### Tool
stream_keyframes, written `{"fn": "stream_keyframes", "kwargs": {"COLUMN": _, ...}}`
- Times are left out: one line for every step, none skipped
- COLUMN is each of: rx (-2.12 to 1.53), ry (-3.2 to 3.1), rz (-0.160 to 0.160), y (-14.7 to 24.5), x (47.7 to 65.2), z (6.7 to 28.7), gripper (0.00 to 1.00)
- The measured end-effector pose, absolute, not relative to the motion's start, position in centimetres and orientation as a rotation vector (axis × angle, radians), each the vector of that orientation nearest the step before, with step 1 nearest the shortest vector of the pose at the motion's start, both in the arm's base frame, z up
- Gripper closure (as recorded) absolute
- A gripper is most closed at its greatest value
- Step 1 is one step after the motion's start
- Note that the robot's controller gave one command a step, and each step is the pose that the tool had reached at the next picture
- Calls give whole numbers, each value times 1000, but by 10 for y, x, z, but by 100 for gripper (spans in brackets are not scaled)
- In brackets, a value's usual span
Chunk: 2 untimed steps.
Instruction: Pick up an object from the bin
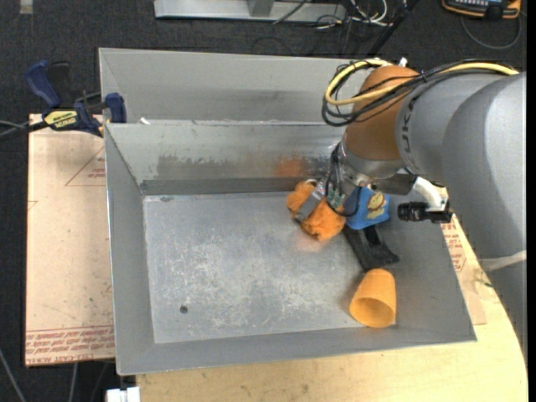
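1. The left half of the grey bin is bare metal floor. Everything loose lies in the right half, so a pick has to happen there.

2. The first thing from the left is a lumpy orange object, soft-looking and crumpled, with a small grey piece touching its left side. It lies near the back wall, right of centre, and I judge it to be the thing to pick because it sits directly below the wrist.

3. The pincer hangs just above and touching the top of that orange lump, under the arm's orange-brown wrist cover. The wrist hides its tips, so I cannot tell whether it is open, closed or gripping the lump. To do this step well, it should come down squarely over the thickest part of the lump and close on the orange body alone, leaving out the grey piece. A straight lift would then keep the lump clear of the back wall.

4. Just right of the lump, a blue object with a yellow spot lies touching it or nearly so. A black elongated thing runs down from beneath it toward the front. These two are the main risk, since a grasp set too far right could snag them.

5. Nearer the front right corner an orange cone-shaped cup lies on its side, apart from the cluster and out of the way.
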<state>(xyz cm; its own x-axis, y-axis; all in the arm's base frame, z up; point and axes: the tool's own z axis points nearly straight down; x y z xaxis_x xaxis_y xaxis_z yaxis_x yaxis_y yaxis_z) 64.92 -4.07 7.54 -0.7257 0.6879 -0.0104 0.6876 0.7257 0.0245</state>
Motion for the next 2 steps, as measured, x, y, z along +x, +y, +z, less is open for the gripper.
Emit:
{"fn": "stream_keyframes", "kwargs": {"rx": 1154, "ry": 2904, "rz": 28, "y": -40, "x": 648, "z": 78, "gripper": 100}}
{"fn": "stream_keyframes", "kwargs": {"rx": 1154, "ry": 2909, "rz": 25, "y": -40, "x": 646, "z": 96, "gripper": 100}}
